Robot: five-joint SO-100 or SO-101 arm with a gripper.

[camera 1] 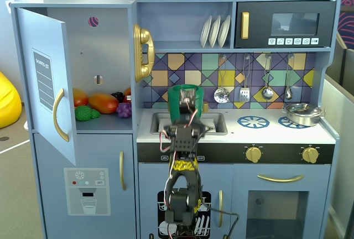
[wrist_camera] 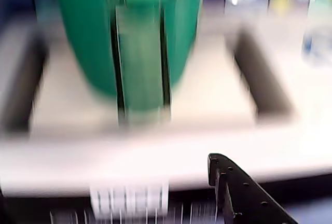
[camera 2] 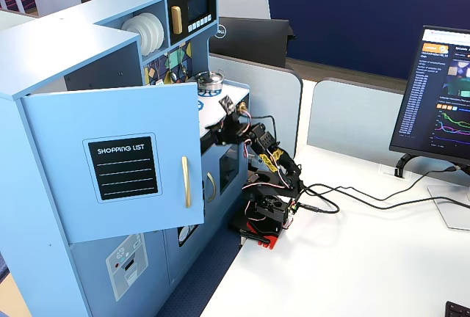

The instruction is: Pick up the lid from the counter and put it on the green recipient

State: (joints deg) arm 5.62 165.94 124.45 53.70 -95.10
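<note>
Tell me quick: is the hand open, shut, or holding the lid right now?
Hand: cannot be told; it overlaps the tall dark green plastic pot, the wrist view is blurred, and no lid is visible.

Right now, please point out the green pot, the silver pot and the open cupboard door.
green pot [wrist_camera: 83, 37]: wrist view, on its body left of the ribbed handle.
silver pot [camera 1: 302, 113]: a fixed view, on its shiny side wall.
open cupboard door [camera 2: 110, 155]: a fixed view, on its blue front panel.
</note>
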